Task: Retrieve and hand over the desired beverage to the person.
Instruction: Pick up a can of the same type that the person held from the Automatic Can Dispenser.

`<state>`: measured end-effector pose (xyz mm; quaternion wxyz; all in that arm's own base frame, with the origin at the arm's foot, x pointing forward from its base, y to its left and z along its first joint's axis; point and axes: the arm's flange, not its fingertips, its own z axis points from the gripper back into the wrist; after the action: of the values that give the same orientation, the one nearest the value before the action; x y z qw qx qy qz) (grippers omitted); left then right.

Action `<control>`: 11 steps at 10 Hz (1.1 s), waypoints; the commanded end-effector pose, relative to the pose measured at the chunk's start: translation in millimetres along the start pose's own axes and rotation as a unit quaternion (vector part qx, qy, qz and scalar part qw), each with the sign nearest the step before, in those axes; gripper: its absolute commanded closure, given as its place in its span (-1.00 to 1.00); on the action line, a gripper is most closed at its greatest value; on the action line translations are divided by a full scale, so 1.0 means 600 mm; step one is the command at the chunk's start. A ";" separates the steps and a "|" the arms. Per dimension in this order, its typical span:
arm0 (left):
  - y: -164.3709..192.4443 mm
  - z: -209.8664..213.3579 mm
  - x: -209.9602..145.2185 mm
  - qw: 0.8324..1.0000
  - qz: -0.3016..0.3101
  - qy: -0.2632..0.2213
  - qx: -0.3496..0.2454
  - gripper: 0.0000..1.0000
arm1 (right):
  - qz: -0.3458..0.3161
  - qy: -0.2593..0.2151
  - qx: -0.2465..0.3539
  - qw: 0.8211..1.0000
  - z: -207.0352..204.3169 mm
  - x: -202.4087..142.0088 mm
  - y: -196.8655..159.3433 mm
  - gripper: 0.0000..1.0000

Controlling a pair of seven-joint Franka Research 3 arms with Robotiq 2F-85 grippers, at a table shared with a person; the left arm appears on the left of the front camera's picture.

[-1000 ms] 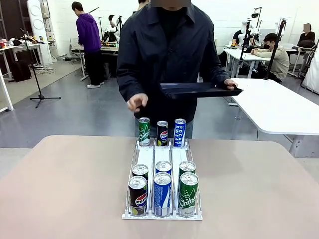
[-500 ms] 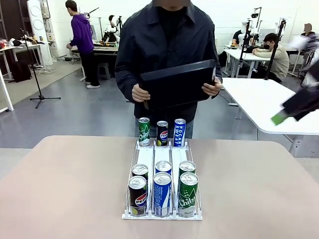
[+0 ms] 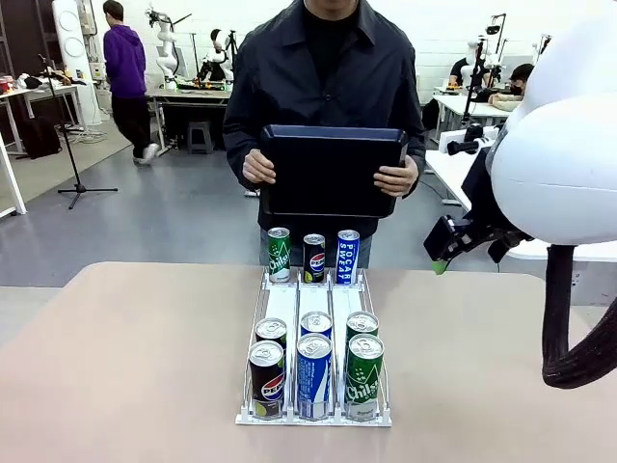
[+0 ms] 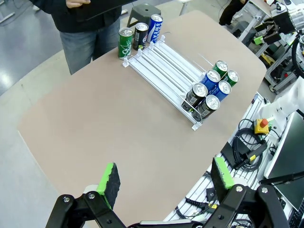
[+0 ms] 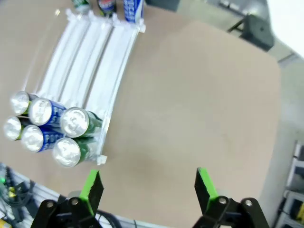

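Front view: person [image 3: 328, 68] holds tray [image 3: 333, 174] upright, far side. Wrist views: can rack [image 4: 164, 71] from above. Left gripper [image 4: 165, 173], right gripper [image 5: 147, 183] spread wide, empty.

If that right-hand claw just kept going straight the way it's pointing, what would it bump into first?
Most likely bare tabletop, beside the can rack and missing the cans. The open right gripper looks down at it; depth is hard to judge.
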<state>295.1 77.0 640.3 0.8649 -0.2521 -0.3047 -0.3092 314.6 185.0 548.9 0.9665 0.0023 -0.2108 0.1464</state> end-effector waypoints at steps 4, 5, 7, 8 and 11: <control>0.002 0.003 -0.002 1.000 -0.011 -0.005 -0.007 -1.00 | 0.005 -0.008 -0.009 1.000 0.008 -0.001 -0.006 -1.00; 0.002 0.003 -0.002 1.000 -0.011 -0.005 -0.007 -1.00 | 0.005 -0.008 -0.009 1.000 0.008 -0.001 -0.006 -1.00; 0.002 0.003 -0.002 1.000 -0.011 -0.005 -0.007 -1.00 | 0.001 0.005 0.022 1.000 -0.006 -0.007 0.030 -1.00; 0.002 0.003 -0.002 1.000 -0.011 -0.005 -0.007 -1.00 | -0.019 0.018 0.032 0.999 -0.015 -0.013 0.060 -1.00; 0.002 0.003 -0.002 1.000 -0.011 -0.005 -0.007 -1.00 | -0.119 0.071 0.025 0.990 -0.052 -0.033 0.126 -1.00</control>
<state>295.1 77.0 640.3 0.8649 -0.2519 -0.3048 -0.3092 288.5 240.3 516.6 0.9842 0.0301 -0.1552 0.0795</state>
